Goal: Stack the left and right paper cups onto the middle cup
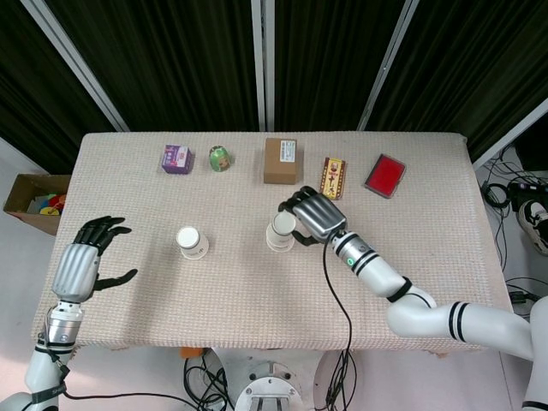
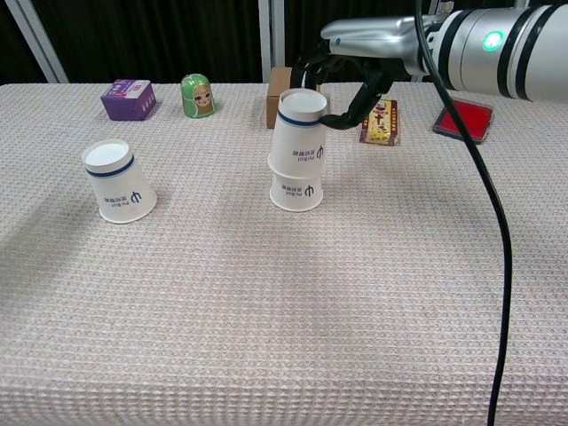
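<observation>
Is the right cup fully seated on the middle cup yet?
Not fully: the right cup sits upright over the middle cup, whose lower half still shows.

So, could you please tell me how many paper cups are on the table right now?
3. The left cup stands alone; the middle cup stands at centre, and the top cup sits stacked on it, gripped by the right hand.

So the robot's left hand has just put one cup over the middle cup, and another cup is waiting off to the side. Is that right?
Not quite: it is the right hand at the stacked cup, which sits over the middle cup, as the chest view shows. The left hand is off at the table's edge, holding nothing, in the head view. The other cup does wait alone to the side.
</observation>
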`<state>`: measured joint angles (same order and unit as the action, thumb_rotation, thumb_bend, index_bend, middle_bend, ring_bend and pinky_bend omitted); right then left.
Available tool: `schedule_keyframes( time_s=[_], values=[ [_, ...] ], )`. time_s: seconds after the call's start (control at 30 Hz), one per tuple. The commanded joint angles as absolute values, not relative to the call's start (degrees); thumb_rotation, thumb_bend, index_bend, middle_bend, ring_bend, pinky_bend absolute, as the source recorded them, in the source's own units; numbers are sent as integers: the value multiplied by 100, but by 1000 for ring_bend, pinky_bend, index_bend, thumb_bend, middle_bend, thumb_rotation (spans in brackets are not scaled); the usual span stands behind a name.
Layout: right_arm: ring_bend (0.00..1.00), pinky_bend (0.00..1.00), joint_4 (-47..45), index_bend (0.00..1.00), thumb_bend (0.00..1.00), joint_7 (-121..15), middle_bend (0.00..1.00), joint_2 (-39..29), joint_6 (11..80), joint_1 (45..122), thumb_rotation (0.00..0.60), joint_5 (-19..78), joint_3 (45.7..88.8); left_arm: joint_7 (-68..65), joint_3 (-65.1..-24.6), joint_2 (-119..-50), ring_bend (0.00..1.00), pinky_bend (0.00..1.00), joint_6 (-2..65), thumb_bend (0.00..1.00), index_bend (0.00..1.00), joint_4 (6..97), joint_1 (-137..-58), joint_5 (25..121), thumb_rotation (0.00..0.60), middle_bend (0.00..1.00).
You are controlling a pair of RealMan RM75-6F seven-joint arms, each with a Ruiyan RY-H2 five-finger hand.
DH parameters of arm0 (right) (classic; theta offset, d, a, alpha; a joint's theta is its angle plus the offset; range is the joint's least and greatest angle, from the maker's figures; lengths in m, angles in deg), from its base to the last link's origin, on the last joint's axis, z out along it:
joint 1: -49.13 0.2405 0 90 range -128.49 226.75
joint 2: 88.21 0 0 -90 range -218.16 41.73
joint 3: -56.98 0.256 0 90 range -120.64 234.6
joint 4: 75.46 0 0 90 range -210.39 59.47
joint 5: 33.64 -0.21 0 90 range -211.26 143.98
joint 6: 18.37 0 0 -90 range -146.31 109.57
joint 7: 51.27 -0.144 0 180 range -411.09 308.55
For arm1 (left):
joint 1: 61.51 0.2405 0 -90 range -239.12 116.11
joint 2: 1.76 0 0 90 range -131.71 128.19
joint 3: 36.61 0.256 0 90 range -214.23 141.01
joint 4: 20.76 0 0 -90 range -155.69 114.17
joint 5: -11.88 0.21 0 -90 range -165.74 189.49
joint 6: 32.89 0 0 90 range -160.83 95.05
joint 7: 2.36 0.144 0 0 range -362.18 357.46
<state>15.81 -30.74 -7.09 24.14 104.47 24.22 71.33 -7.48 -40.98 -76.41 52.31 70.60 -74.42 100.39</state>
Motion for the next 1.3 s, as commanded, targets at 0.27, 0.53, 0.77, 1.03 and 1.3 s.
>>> schedule_keyframes(
  time_s=[0.27, 0.53, 0.77, 1.03, 1.3],
  values=[
    [0, 31, 1688, 0, 244, -2900, 1, -773, 2515, 10435, 600, 2229, 6726, -840, -4070, -7360, 130, 158, 4442, 0, 272, 7127, -7711, 9741, 600, 188],
    [0, 29, 2554, 0, 235, -3810, 0, -1980, 3794, 9335, 600, 3344, 6524, -608, -4057, -7336, 130, 158, 3716, 0, 275, 7118, -8100, 9630, 600, 186],
    [0, 29, 2756, 0, 235, -4479, 0, -2629, 4620, 8506, 600, 4056, 6225, -326, -4347, -7638, 128, 157, 3119, 0, 208, 6916, -8632, 9352, 600, 106],
    [0, 29, 2604, 0, 235, -4974, 8, -2840, 5097, 7933, 600, 4457, 6042, 373, -4548, -7797, 129, 161, 2049, 0, 230, 6877, -9354, 8714, 600, 117],
    [0, 29, 2343, 0, 235, -5266, 18, -2733, 5138, 7743, 600, 4657, 6029, 908, -4586, -7771, 184, 194, 1662, 82, 267, 6945, -9650, 8022, 600, 170]
  ],
)
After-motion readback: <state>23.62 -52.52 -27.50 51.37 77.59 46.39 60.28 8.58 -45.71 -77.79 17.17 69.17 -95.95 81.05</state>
